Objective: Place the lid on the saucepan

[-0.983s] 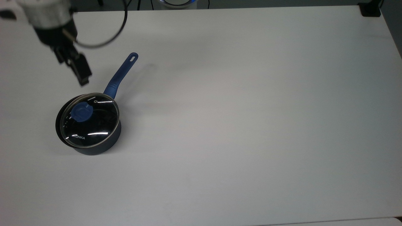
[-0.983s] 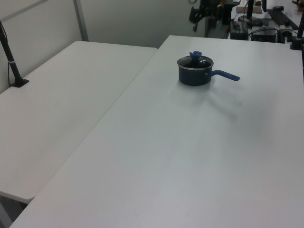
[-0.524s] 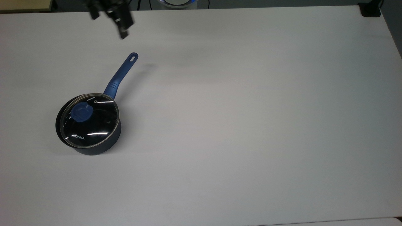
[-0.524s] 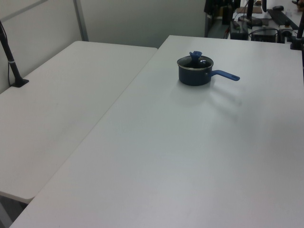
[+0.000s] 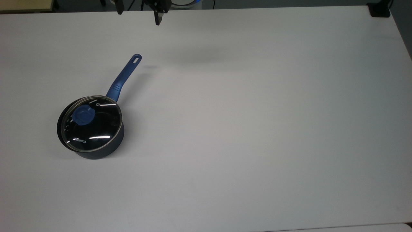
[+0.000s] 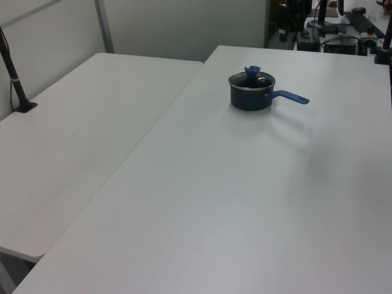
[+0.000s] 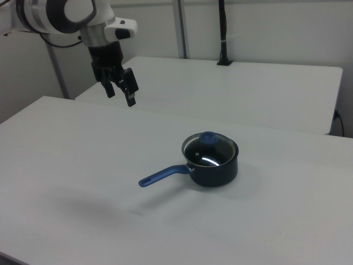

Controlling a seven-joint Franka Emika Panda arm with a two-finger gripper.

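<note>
Well below and apart from the raised hand [image 7: 121, 90], fingers spread w/ nothing between them, the saucepan [image 7: 212, 165] sits on the white worktop [image 7: 287, 215]. The lid [image 7: 208, 147] rests on its rim, slightly off-centre; the pan's blue handle [image 5: 124, 76] points toward the hand's side.

Place: a lab or test room — not a home kitchen.
Furniture: plain white tables [image 6: 202, 202] stood pushed together, a second table [image 7: 248, 83] behind, their tops nearly bare.
Walls: pale partition panels [image 6: 177, 27] with metal uprights closed the space off.
Equipment: a white robot arm [image 7: 60, 14] hung over the table; a black pole [image 7: 222, 30] on a clamp base stood on the far table.
Clutter: cables and dark gear [image 6: 337, 27] sat crowded at one table end — a workbench look.
</note>
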